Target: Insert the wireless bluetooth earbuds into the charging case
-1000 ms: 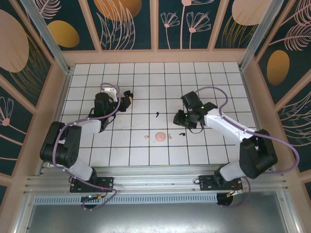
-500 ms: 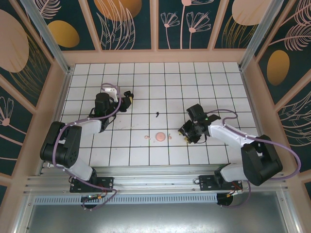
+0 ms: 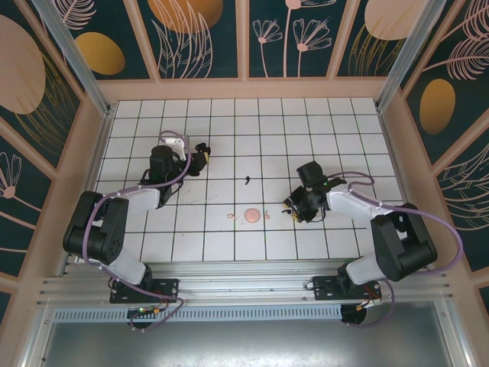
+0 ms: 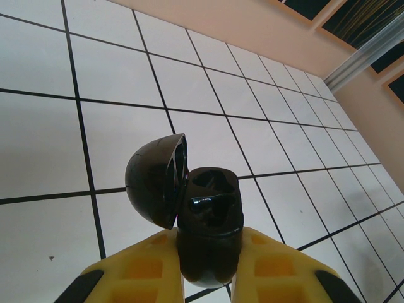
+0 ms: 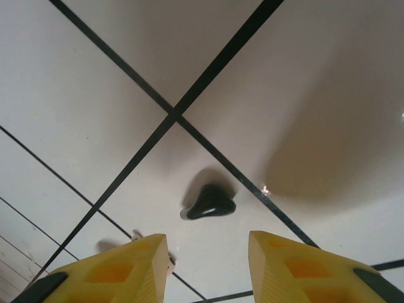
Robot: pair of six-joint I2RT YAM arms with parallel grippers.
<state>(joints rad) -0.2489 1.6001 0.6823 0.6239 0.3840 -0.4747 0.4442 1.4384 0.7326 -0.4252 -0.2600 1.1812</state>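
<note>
My left gripper [image 3: 200, 157] [image 4: 207, 245] is shut on the black charging case [image 4: 209, 218], which it holds upright with the lid [image 4: 153, 178] flipped open to the left. A glossy dark shape lies in the case's well; I cannot tell what it is. My right gripper [image 3: 293, 209] [image 5: 206, 247] hangs open low over the tiles. A black earbud [image 5: 209, 202] lies on the tile just beyond its yellow fingertips [image 5: 132, 259], untouched. Another black earbud [image 3: 247, 181] lies mid-table. Two pale pink earbuds [image 3: 231, 218] [image 3: 267, 216] flank a round pink case [image 3: 251, 216].
A small pale piece [image 5: 136, 237] peeks out beside my right gripper's left fingertip. The white gridded table [image 3: 336, 130] is walled by a wooden frame [image 3: 244, 88] at the back and sides. The arms' bases stand at the near edge.
My right gripper has swung toward the near edge and come down over the black earbud by the pink case. The left arm and the charging case have stayed still.
</note>
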